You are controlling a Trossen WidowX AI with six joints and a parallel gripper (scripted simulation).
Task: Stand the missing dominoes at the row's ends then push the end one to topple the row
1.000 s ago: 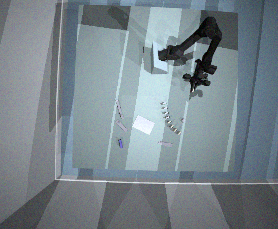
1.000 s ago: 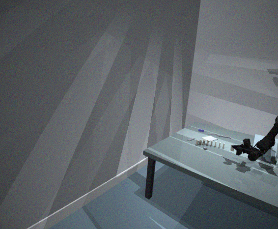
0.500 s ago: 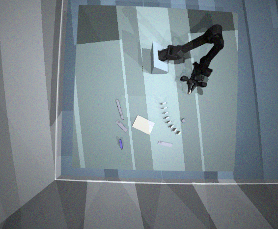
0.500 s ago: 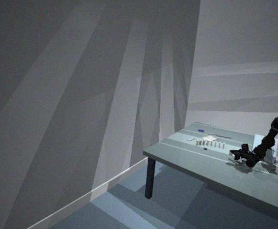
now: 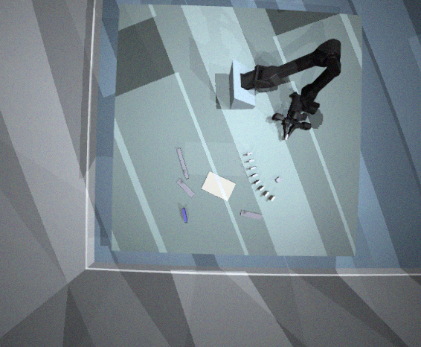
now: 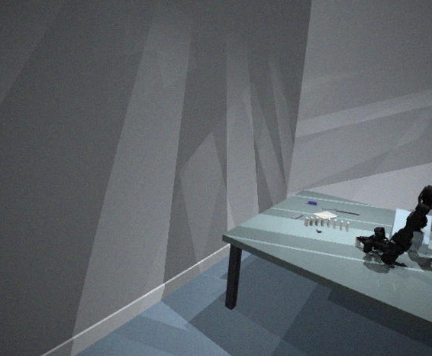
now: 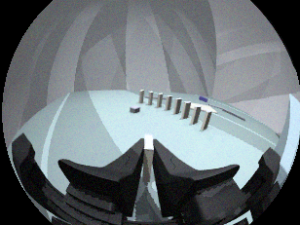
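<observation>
Carefully, my fingers are pinching upright domino; swinging too wide risks toppling standing row ahead.

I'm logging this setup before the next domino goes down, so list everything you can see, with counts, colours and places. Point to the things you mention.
standing dominoes (image 5: pixel 254 175) (image 6: pixel 328 222) (image 7: pixel 178 105): eight, off-white, in a curved row on the table
held domino (image 5: pixel 285 137) (image 6: pixel 358 241) (image 7: pixel 148 143): one, off-white, between the gripper's fingers
flat rectangle (image 5: pixel 218 186) (image 6: pixel 325 215) (image 7: pixel 202 107): one, cream, beside the row
strips: three, greyish mauve, lying around the rectangle
small block (image 5: pixel 277 179) (image 6: pixel 318 231) (image 7: pixel 134 109): one, greyish, near the row
small bar (image 5: pixel 184 215) (image 6: pixel 312 202) (image 7: pixel 203 98): one, blue-purple, beyond the rectangle from the row
table (image 5: pixel 147 223) (image 6: pixel 265 244): one, grey-green, under everything listed
pale block: one, light blue, by the arm's base
arm: one, black, over the table
gripper (image 5: pixel 285 136) (image 6: pixel 358 241) (image 7: pixel 148 142): one, black, at the arm's end
</observation>
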